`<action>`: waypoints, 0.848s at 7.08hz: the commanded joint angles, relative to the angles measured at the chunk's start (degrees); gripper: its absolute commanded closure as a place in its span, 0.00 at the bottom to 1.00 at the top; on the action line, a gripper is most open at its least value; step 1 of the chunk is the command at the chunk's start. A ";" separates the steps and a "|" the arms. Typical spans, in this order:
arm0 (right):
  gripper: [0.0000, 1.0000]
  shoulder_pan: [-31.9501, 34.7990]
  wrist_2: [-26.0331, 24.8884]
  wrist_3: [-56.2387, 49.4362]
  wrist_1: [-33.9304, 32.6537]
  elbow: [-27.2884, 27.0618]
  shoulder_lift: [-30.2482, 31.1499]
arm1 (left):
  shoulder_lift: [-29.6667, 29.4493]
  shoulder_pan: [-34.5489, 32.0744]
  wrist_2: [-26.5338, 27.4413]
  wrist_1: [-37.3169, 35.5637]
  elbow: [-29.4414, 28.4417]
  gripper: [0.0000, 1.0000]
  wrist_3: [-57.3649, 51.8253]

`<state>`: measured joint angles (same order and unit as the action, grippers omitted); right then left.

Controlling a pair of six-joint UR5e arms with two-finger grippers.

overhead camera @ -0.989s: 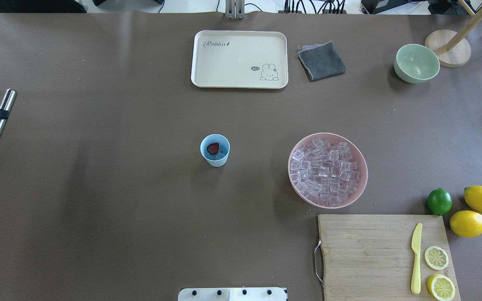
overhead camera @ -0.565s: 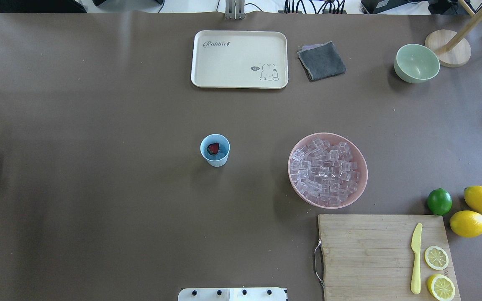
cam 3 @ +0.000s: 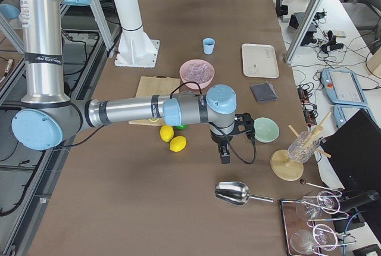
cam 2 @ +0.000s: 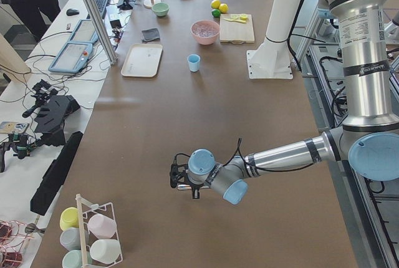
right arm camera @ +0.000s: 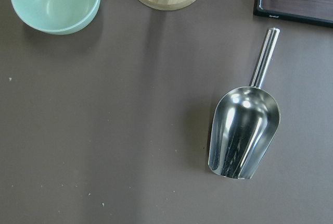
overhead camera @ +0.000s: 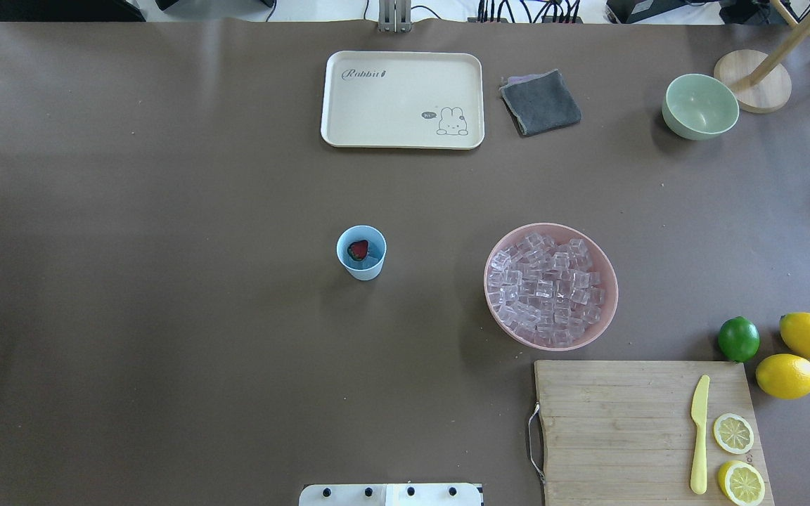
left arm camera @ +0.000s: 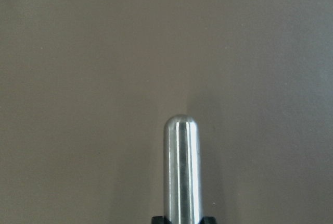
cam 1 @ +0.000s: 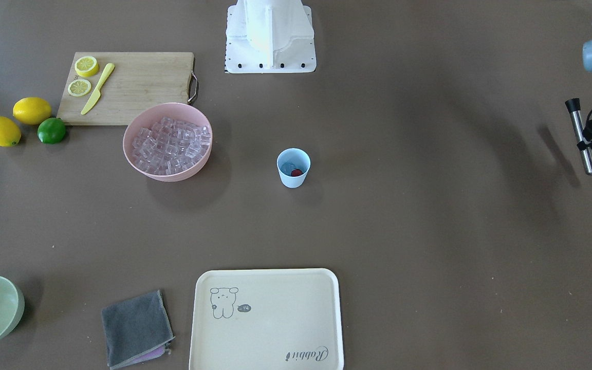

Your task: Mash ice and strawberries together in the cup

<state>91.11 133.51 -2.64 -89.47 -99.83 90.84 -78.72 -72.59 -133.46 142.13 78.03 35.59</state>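
Note:
The light blue cup (overhead camera: 361, 270) stands upright mid-table, with a red strawberry (overhead camera: 358, 249) inside it and clear ice (overhead camera: 374, 258) beside the berry. More ice (overhead camera: 545, 288) fills a pink bowl (overhead camera: 487, 284) to the cup's right. Far off at the table's left end, my left gripper (cam 1: 585, 140) is shut on a metal muddler rod (cam 1: 577, 121), whose rounded tip (left arm camera: 181, 172) hangs above bare table. My right gripper (cam 3: 225, 153) hovers near the pale green bowl; it is open.
A cream tray (overhead camera: 402, 137) and a grey cloth (overhead camera: 540, 102) lie at the back. A cutting board (overhead camera: 616, 429) with a yellow knife, lemon slices, lemons and a lime sits front right. A steel scoop (right arm camera: 243, 130) lies below the right wrist, near the green bowl (right arm camera: 54, 0).
The left gripper with the muddler rod has moved left, out of the overhead view. The cup, strawberry and bowls have not moved.

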 commanded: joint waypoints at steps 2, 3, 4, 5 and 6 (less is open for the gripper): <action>0.00 0.03 0.00 0.00 0.00 0.16 -0.05 | 0.59 -0.18 1.10 1.22 0.54 1.00 1.66; 0.00 0.03 0.00 0.00 0.00 0.16 -0.31 | 0.32 -0.18 1.19 1.92 0.98 0.16 2.72; 0.00 -0.06 0.00 0.00 -0.09 0.16 -0.32 | 0.32 -0.18 1.19 3.49 1.24 0.01 2.20; 0.00 -0.06 0.00 0.00 -0.09 0.07 -0.23 | 0.23 -0.10 1.19 3.51 1.33 0.01 1.42; 0.00 -0.06 0.09 0.00 -0.09 0.16 -0.32 | 0.49 -0.18 0.49 3.33 1.68 0.01 0.36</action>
<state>91.07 133.52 -2.64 -89.55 -99.69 90.58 -78.37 -72.75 -132.43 145.37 79.36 37.04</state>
